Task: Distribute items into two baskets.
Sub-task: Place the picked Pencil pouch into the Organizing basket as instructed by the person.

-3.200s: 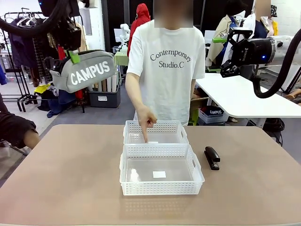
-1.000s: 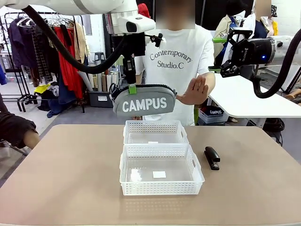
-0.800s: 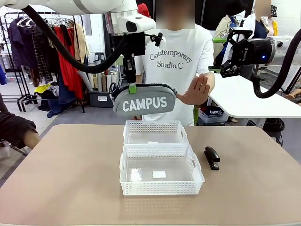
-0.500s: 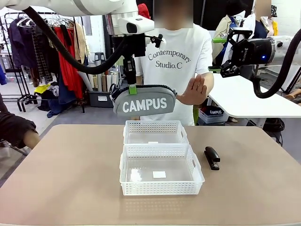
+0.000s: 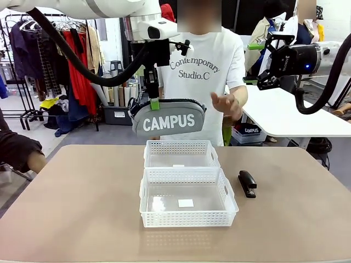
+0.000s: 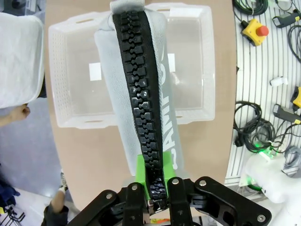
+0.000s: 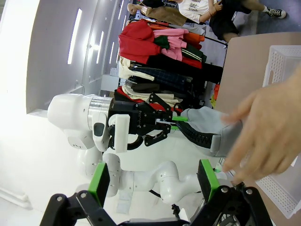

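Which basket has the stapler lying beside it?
The near basket, on the robot's side: the black stapler lies just off its right wall. The far basket sits behind it, closer to the person.

The grey CAMPUS pouch (image 5: pixel 169 118) hangs level over two white baskets, the far basket (image 5: pixel 181 144) touching the near basket (image 5: pixel 186 219) at its 12 o'clock side. The black stapler (image 5: pixel 247 183) lies at its 3 o'clock.

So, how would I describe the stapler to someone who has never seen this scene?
Look at the brown table and find the nearer white basket. Just to its right lies the stapler: small, black and solid, while the basket is white lattice.
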Robot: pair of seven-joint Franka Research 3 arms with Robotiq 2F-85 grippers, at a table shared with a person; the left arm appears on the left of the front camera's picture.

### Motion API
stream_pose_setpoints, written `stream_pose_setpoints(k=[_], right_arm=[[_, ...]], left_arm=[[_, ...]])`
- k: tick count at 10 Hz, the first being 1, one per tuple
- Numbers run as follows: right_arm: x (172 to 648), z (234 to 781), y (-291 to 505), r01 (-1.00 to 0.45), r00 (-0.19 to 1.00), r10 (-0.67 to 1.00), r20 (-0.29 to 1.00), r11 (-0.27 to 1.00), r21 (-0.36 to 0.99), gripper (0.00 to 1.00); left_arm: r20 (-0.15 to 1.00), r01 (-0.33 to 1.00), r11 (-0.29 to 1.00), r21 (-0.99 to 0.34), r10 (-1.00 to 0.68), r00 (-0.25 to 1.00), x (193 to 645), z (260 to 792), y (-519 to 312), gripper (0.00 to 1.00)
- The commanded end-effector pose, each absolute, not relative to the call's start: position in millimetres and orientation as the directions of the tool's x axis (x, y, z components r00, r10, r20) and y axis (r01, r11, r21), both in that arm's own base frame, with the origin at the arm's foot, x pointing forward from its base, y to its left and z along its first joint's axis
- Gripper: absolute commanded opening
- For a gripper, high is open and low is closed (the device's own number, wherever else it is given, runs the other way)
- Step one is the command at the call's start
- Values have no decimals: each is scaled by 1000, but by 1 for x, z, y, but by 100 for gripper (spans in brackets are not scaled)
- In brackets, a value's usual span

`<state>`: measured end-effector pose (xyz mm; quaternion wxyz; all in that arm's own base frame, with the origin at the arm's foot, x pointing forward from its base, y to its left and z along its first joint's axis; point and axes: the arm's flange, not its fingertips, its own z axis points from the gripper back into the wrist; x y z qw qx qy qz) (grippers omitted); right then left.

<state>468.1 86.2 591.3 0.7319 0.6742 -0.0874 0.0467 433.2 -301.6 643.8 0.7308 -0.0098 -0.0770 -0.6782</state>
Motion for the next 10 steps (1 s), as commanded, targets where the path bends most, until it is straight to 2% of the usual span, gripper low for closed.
stream_pose_setpoints(k=[1, 10], right_arm=[[467, 593, 86, -190, 980, -49, 194, 84, 978, 100], [467, 593, 86, -190, 980, -49, 194, 84, 978, 100]], left_arm=[[126, 993, 76, 93, -990, 64, 431, 646, -301, 0], [126, 993, 76, 93, -990, 64, 431, 646, -301, 0]])
